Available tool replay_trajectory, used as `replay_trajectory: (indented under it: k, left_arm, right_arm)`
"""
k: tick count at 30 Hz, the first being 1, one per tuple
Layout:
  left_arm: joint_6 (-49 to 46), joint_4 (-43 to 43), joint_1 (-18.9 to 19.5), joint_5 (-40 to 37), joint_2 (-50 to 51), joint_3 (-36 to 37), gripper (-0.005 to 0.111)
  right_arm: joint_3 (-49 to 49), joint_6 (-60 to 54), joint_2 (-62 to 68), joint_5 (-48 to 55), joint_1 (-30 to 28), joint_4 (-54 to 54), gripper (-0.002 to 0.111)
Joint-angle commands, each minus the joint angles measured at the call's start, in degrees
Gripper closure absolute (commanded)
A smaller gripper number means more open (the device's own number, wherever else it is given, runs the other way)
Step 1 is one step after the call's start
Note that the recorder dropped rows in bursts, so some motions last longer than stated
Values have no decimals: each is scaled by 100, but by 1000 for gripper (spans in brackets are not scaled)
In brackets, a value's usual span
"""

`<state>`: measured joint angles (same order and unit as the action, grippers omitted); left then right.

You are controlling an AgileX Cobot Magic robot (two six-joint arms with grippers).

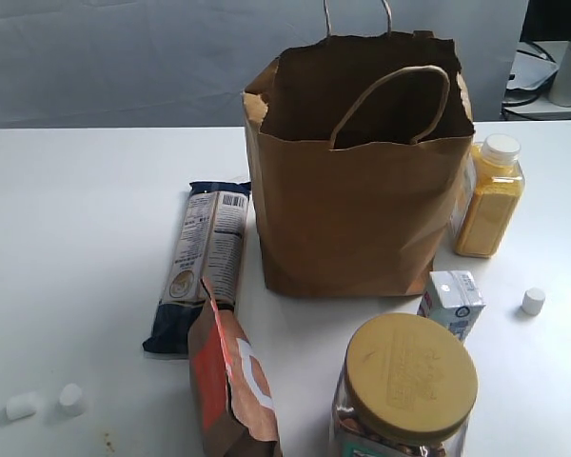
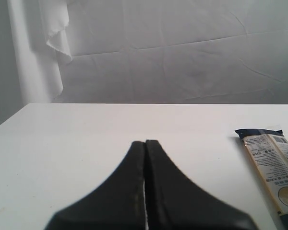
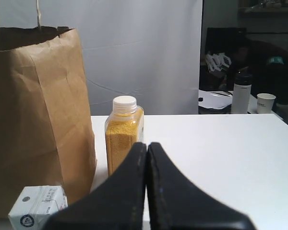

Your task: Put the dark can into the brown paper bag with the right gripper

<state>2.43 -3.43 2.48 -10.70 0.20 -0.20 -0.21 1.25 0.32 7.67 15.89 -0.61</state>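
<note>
The brown paper bag (image 1: 357,190) stands upright and open-mouthed at the middle of the table, its loop handles up; the right wrist view shows its side (image 3: 36,115). No dark can shows in any view; the bag's inside is in shadow. My right gripper (image 3: 147,144) is shut with nothing between its fingers, low over the table to the right of the bag, pointing past a yellow bottle. My left gripper (image 2: 145,143) is shut and empty over bare table on the left. Neither gripper appears in the exterior view.
A yellow-filled bottle with a white cap (image 1: 490,195) (image 3: 124,132) stands right of the bag. A small white carton (image 1: 451,303) (image 3: 37,206), a clear jar with a yellow lid (image 1: 407,386), a brown-and-orange pouch (image 1: 230,381), a long flat packet (image 1: 202,262) (image 2: 273,165) and small white caps (image 1: 533,301) lie around.
</note>
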Motion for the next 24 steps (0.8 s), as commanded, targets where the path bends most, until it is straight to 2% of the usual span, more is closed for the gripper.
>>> replay_trajectory:
  k: [1, 24]
  left_arm:
    - [18, -15, -35, 33, -20, 20, 107]
    - [18, -15, -35, 21, -20, 20, 107]
  right_arm:
    - [21, -125, -32, -46, -46, 149, 108]
    - [21, -77, -32, 14, -46, 304, 108]
